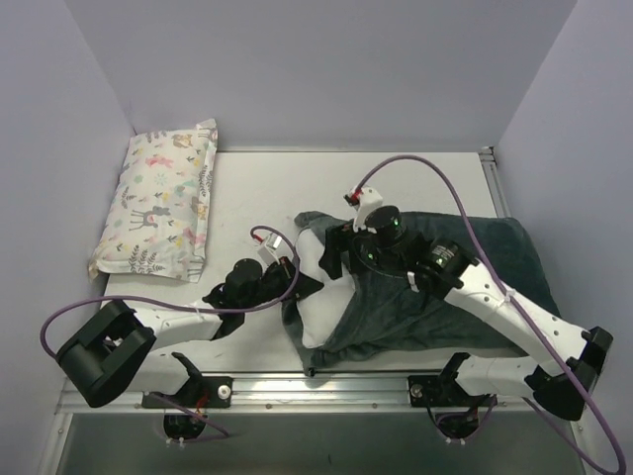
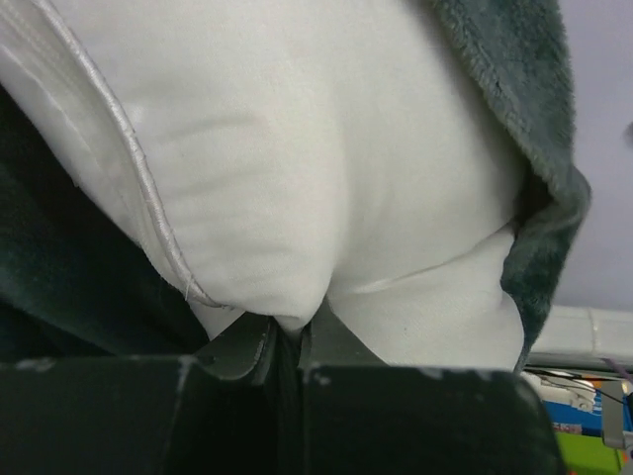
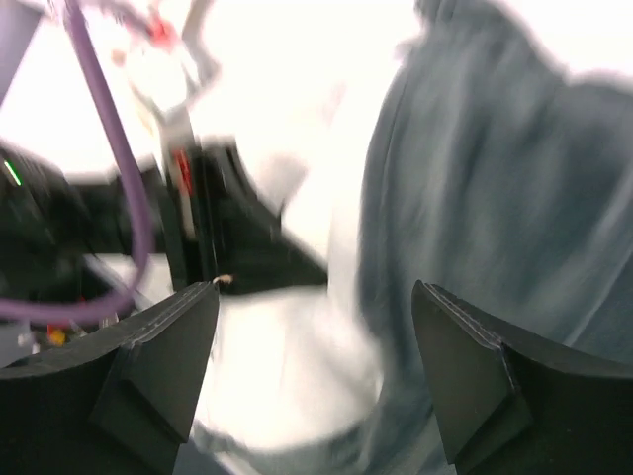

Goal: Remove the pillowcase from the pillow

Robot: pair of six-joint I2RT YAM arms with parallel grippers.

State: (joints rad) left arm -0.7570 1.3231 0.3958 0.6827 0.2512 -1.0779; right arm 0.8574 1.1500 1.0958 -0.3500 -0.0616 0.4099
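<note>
**Top and wrist views.** Toward the near right of the table (image 1: 267, 188), the white pillow (image 1: 318, 309) is being shown partly bared. Its left end is protruding from the dark grey-green pillowcase (image 1: 465, 287), which is covering the rest. A fold of the bared end is being pinched between the closed fingers of the left gripper (image 2: 295, 334). The right gripper (image 3: 316, 297) is being held over the pillowcase's open edge, fingers spread wide and gripping nothing; its wrist view is blurred. An animal-print pillow (image 1: 163, 203) is lying well apart, at the far left.
</note>
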